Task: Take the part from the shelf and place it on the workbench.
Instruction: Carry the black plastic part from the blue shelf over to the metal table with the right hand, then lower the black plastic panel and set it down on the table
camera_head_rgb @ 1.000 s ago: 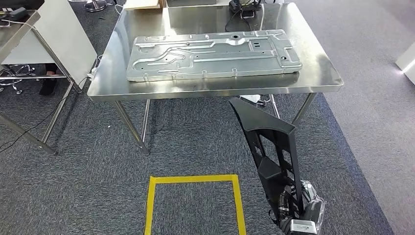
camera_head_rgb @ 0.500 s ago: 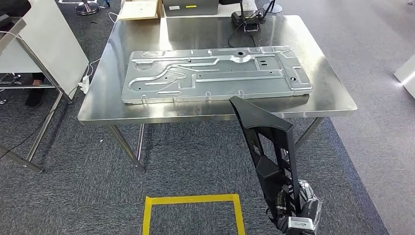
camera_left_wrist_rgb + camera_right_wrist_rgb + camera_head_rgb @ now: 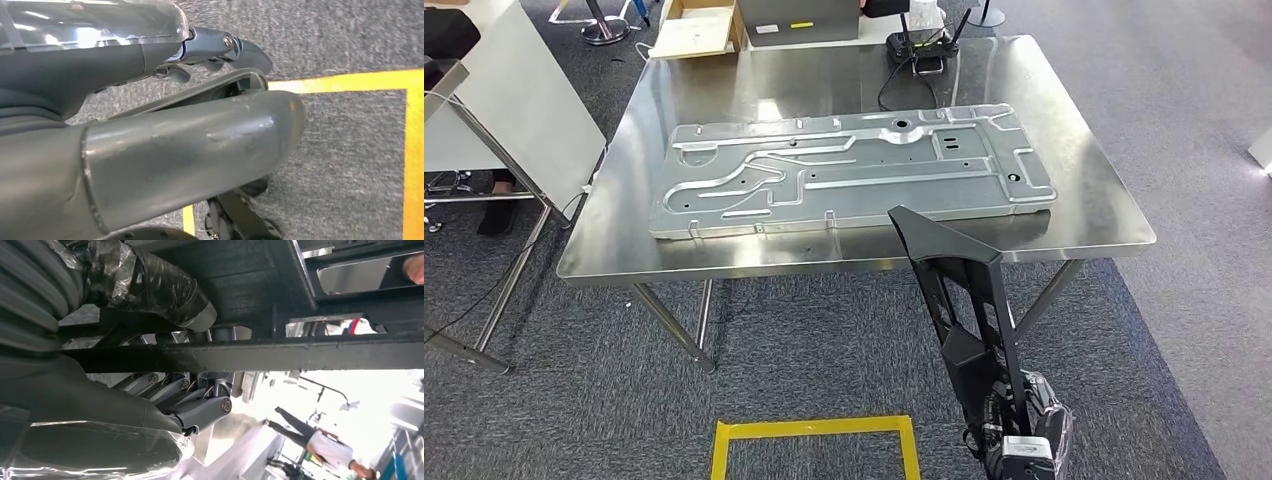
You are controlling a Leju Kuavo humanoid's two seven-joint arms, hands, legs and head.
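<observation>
Several dark fingers (image 3: 195, 390) of the right hand (image 3: 1022, 450) curl up around a black bar of the part (image 3: 969, 300), with the thumb wrapped over the other side, so the part is gripped. The part is a black, ribbed, tapering frame, held upright and tilted, its pointed top overlapping the near edge of the workbench (image 3: 1084, 215) in the head view. The left hand (image 3: 150, 150) hangs above grey carpet (image 3: 574, 400) and yellow tape (image 3: 814, 428), fingers curled in with nothing in them. On the workbench lies a large stamped metal panel (image 3: 844, 170); cables and a black device (image 3: 919, 45) sit at its far edge.
</observation>
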